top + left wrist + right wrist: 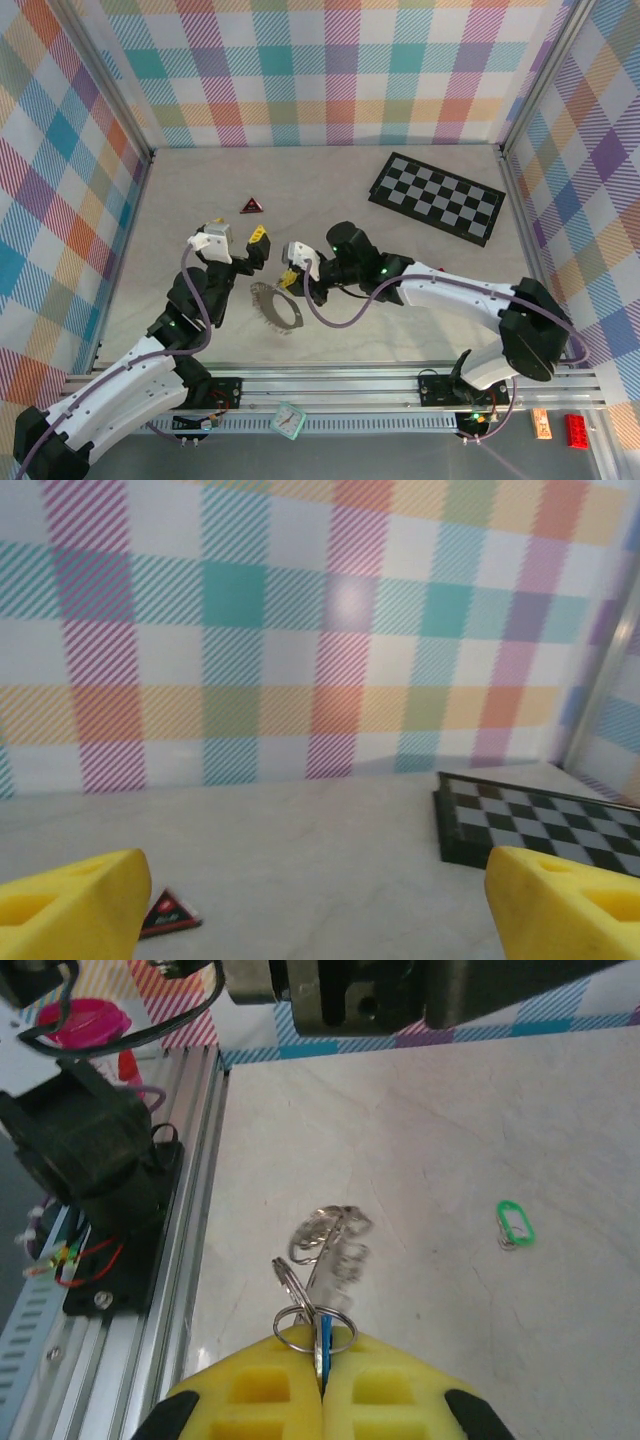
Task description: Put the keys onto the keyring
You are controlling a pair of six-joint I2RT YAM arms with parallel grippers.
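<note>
The left gripper (257,248) hovers over the pale bench (428,324) with its jaws standing wide apart. In the left wrist view its yellow fingertips (70,905) sit at the two lower corners with bare bench between them. Beyond the left-hand tip lies a small red-and-black triangle (168,912), flat on the bench. It bears pale lettering too blurred to read. From above, the same triangle (250,206) is well apart from everything else. A black-and-grey chequered board (436,197) lies toward the far right corner, set at a slant, and its near corner (540,825) shows in the left wrist view. The right gripper (290,278) reaches in from the right and meets the far edge of the keyring (298,318). The keyring hangs above the bench between the two arms, near the front rail. The keys (262,300) form a silvery fringe along its left side. In the right wrist view the yellow jaws are pressed together on the keyring (300,1330), with a thin blue strip (322,1345) caught in the seam. The keys (335,1240) hang from there above the bench. A small green tag (513,1222) lies on the bench off to the side, with no writing that can be read. On the front rail sit a teal clock-like object (288,420), an orange piece (541,422) and a red block (577,430).
</note>
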